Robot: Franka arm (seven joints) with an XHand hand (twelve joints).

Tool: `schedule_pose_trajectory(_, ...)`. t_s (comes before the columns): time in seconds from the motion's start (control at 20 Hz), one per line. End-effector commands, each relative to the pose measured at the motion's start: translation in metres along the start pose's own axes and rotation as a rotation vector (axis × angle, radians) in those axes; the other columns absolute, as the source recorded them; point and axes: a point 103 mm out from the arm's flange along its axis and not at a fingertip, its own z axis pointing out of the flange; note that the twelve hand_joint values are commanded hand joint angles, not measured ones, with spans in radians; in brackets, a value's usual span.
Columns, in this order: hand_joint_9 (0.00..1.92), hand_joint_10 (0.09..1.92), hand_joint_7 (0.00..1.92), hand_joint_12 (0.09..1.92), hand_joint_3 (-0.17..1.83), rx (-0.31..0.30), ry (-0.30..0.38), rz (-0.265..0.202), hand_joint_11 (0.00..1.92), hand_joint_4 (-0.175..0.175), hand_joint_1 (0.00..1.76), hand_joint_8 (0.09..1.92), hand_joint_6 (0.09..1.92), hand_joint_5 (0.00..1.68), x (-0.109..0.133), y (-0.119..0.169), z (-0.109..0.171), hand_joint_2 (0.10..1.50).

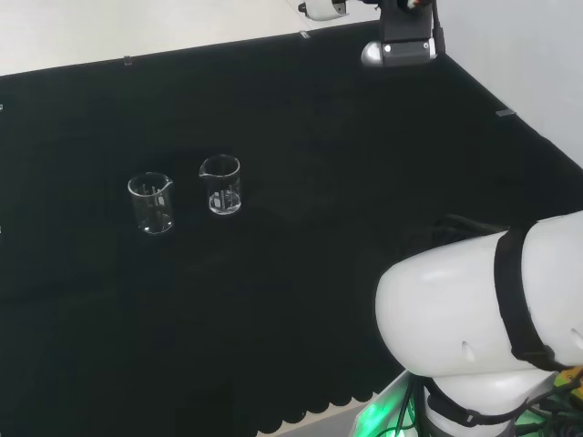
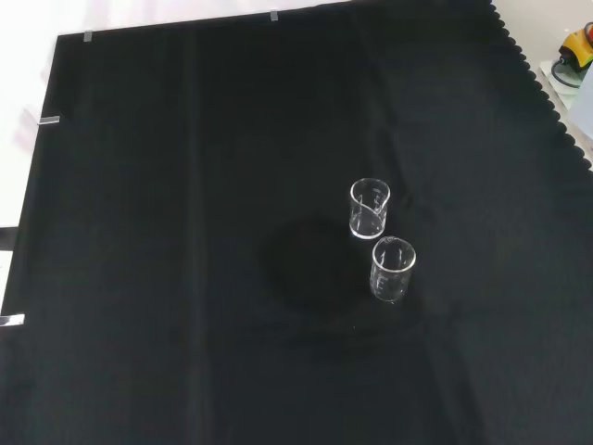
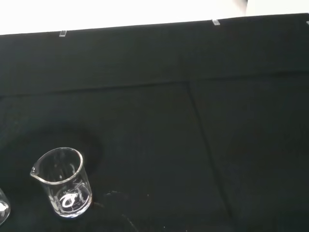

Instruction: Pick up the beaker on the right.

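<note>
Two clear, empty glass beakers stand upright and close together on the black cloth. In the head view the right beaker [image 1: 221,185] has its spout to the left, and the left beaker [image 1: 150,202] stands a little nearer. In the front view the same pair stand one behind the other: the right beaker [image 2: 370,208] is farther off and the left beaker [image 2: 393,269] is nearer. The wrist view has the right beaker [image 3: 63,182] close by, with a sliver of the other beaker [image 3: 2,208] at the picture's edge. Nothing touches either beaker.
The arm's own white link [image 1: 492,319] bulks at the head view's lower right. Its grey hand is held up over the cloth. The cloth's scalloped edge [image 2: 547,88] runs down the front view's right, with coloured gear [image 2: 574,56] past it.
</note>
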Motion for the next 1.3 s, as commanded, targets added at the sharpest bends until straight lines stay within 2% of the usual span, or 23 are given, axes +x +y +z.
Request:
schedule_pose_trajectory(0.05, 0.00, 0.50, 0.03, 0.53, 0.71, 0.015, 0.041, 0.002, 0.00, -0.052, 0.00, 0.24, 0.09, 0.11, -0.004, 0.009, 0.015, 1.17)
schedule_pose_trajectory(0.3, 0.00, 0.52, 0.02, 0.55, 0.72, 0.023, 0.073, -0.011, 0.00, -0.053, 0.00, 0.28, 0.09, 0.11, -0.005, 0.019, 0.029, 1.13)
schedule_pose_trajectory(0.55, 0.00, 0.53, 0.00, 0.56, 0.75, 0.012, 0.120, -0.018, 0.00, -0.054, 0.08, 0.34, 0.09, 0.11, -0.008, 0.034, 0.040, 1.05)
schedule_pose_trajectory(0.8, 0.00, 0.53, 0.00, 0.57, 0.78, -0.006, 0.173, -0.049, 0.00, -0.056, 0.19, 0.35, 0.09, 0.11, -0.022, 0.063, 0.057, 0.98)
schedule_pose_trajectory(1.15, 0.00, 0.54, 0.00, 0.57, 0.79, 0.016, 0.264, -0.093, 0.00, -0.057, 0.24, 0.36, 0.09, 0.11, -0.029, 0.097, 0.085, 0.95)
schedule_pose_trajectory(1.3, 0.00, 0.57, 0.00, 0.59, 0.81, 0.027, 0.271, -0.114, 0.00, -0.057, 0.27, 0.38, 0.09, 0.11, -0.030, 0.104, 0.099, 0.93)
